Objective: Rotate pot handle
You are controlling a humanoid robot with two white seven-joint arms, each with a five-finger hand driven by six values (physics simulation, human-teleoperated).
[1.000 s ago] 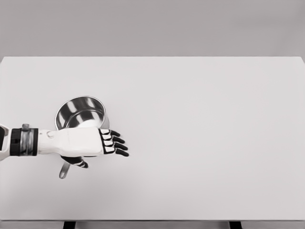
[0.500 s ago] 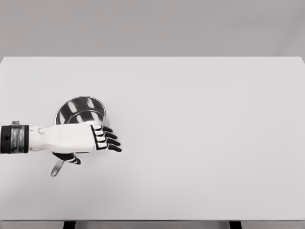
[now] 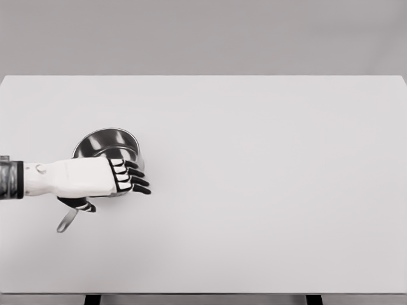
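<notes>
Nearest the camera, the handle (image 3: 67, 220) of the pot pokes out from under the left hand (image 3: 95, 178), a short metal strip slanting down and toward the left, its free end lying on the surface (image 3: 267, 190) just below the hand's thumb side. The thumb (image 3: 81, 204) curls under the palm right at the spot where the handle disappears beneath the hand; whether it presses on the handle cannot be told, since the palm hides the contact. The left hand itself lies across the near edge of the pot, back of the hand upward, its arm entering from the left edge. Its four fingers (image 3: 130, 177) reach out to the right, only slightly bent and loosely together, their dark tips past the pot's right side and over the bare surface; they wrap around nothing visible, so the hand looks relaxed rather than clenched. Just beyond the hand sits the pot (image 3: 107, 143), a shiny round steel vessel, upright, its open mouth and far rim showing above the knuckles. Farther off, the pale surface stretches away to the right and back toward a grey wall (image 3: 203, 38).
</notes>
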